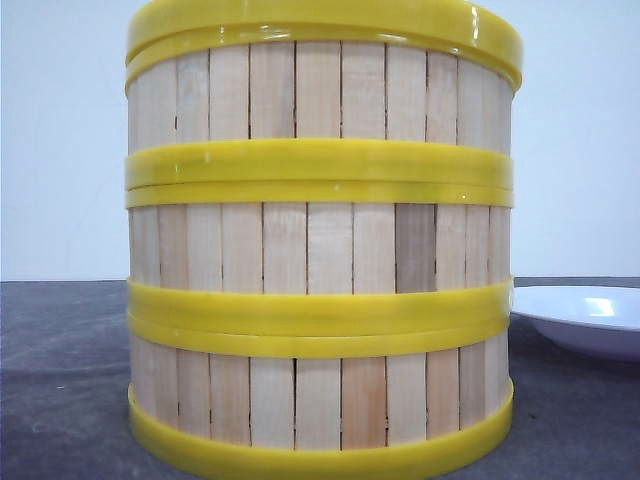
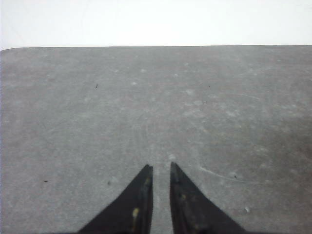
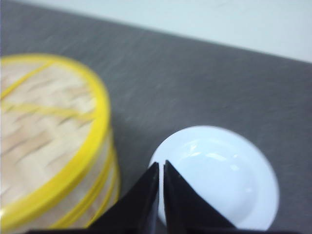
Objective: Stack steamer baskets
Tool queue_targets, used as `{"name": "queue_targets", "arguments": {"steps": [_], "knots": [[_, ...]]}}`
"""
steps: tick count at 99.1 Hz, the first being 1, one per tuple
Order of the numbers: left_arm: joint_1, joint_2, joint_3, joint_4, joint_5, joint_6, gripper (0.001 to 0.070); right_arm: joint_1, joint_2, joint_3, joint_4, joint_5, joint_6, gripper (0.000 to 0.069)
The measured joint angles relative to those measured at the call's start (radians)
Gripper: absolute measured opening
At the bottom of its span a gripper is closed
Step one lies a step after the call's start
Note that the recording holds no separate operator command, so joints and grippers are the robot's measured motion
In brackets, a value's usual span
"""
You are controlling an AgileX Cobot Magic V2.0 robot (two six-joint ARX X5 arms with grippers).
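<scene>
As seen from the front, the steamer baskets (image 1: pixel 320 250) stood as one stack of three on the dark grey table (image 1: pixel 60 380), close to the camera and filling most of the view. Walls: pale vertical wooden slats. Rims: thick yellow plastic, top and bottom, the rims of neighbouring baskets meeting in doubled yellow bands. All three tiers sat level and in line, with the bottom rim resting on the table.

White plate (image 1: pixel 590 318): on the table, right of the stack and just beside its lower tiers; whether it touched them could not be told. It held nothing visible.

Right hand (image 3: pixel 161 168): two black fingers pressed nearly together, holding nothing, poised above the plate's near edge. Its wrist view also showed the stack beside the plate, topped by a woven surface (image 3: pixel 39 112) inside a yellow rim; the view was blurred.

Left hand (image 2: pixel 161 170): fingers drawn close with a narrow slit between them, holding nothing, above bare grey table. Neither hand appeared in the front view.
</scene>
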Motion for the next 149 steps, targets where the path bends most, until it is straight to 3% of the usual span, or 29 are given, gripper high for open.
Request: {"name": "queue_targets", "arguments": {"steps": [16,39,55,69,84,114,132,149], "knots": [[0.000,0.000,0.000,0.000,0.000,0.000,0.0037,-0.198,-0.013,0.000,0.061,-0.086,-0.097,0.0009],[0.000,0.000,0.000,0.000,0.000,0.000,0.0037,-0.564,-0.064,-0.021,0.146,-0.349,-0.238,0.0009],[0.000,0.000,0.000,0.000,0.000,0.000,0.0037,-0.784,-0.140,-0.133,0.290,-0.489,-0.304,0.0009],[0.000,0.000,0.000,0.000,0.000,0.000,0.0037,-0.908,-0.219,-0.278,0.402,-0.548,-0.321,0.0009],[0.000,0.000,0.000,0.000,0.000,0.000,0.0037,-0.980,-0.315,-0.462,0.504,-0.600,-0.322,0.0009],[0.000,0.000,0.000,0.000,0.000,0.000,0.0037,-1.004,-0.496,-0.823,0.673,-0.605,-0.303,0.0009],[0.000,0.000,0.000,0.000,0.000,0.000,0.0037,-1.004,-0.571,-0.918,0.689,-0.673,-0.271,0.0009],[0.000,0.000,0.000,0.000,0.000,0.000,0.0037,-1.004,-0.585,-0.941,0.703,-0.679,-0.267,0.0009]]}}
